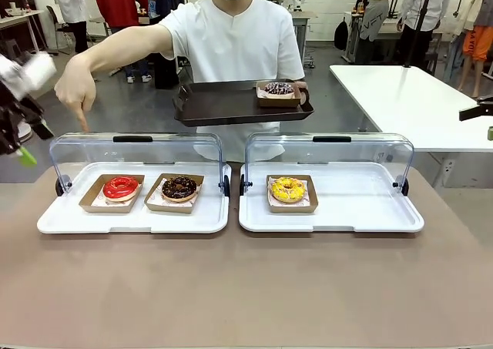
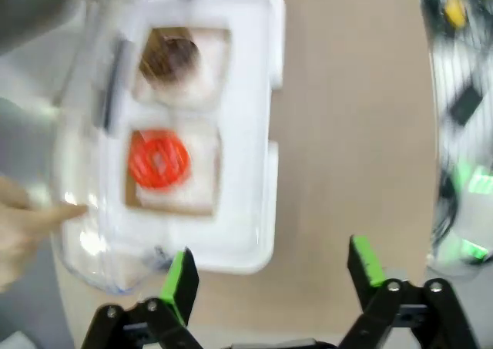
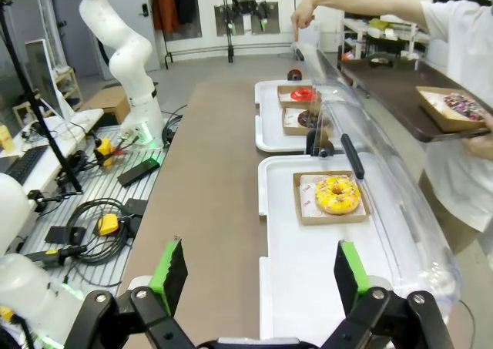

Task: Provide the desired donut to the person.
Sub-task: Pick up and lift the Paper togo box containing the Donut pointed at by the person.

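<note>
I am watching the person (image 1: 231,41) standing at top centre of the front frame, holding a dark tray (image 1: 216,106) with one boxed donut (image 1: 279,89) on it. Their hand (image 1: 75,87) is pointing down at upper left, just behind the lidded case (image 1: 131,219) where the red donut (image 1: 121,187) is sitting beside a chocolate donut (image 1: 179,187). A yellow donut (image 1: 287,189) is lying in the second case (image 1: 362,210), right of centre. My left gripper (image 2: 271,263) is hovering wide open near the red donut's case, and my right gripper (image 3: 260,260) is gaping wide, holding nothing.
</note>
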You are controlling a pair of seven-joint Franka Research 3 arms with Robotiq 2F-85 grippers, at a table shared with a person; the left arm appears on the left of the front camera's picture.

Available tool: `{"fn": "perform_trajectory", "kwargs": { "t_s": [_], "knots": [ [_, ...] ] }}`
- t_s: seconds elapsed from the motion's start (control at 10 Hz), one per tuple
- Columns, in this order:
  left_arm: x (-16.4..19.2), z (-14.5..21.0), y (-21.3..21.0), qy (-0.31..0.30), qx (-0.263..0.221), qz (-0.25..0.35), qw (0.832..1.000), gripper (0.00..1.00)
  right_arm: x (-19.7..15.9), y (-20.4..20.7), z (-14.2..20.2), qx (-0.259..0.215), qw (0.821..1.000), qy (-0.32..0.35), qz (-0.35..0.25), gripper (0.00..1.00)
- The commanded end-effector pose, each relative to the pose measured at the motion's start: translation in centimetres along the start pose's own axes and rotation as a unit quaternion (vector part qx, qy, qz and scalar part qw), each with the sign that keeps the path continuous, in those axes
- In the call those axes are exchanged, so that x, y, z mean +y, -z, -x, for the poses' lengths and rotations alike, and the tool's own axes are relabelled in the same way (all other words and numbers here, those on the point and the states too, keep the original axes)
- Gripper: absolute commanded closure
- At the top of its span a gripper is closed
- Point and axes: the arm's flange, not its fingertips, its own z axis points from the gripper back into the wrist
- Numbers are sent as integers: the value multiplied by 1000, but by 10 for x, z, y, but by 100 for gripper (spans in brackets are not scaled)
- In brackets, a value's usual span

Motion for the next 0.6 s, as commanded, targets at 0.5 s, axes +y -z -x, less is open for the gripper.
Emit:
{"fn": "perform_trajectory", "kwargs": {
  "t_s": [0.5],
  "knots": [
    [48,-12,99,31,108,38,993,0,0,0,0,0,1000,0,1,0]
  ]
}}
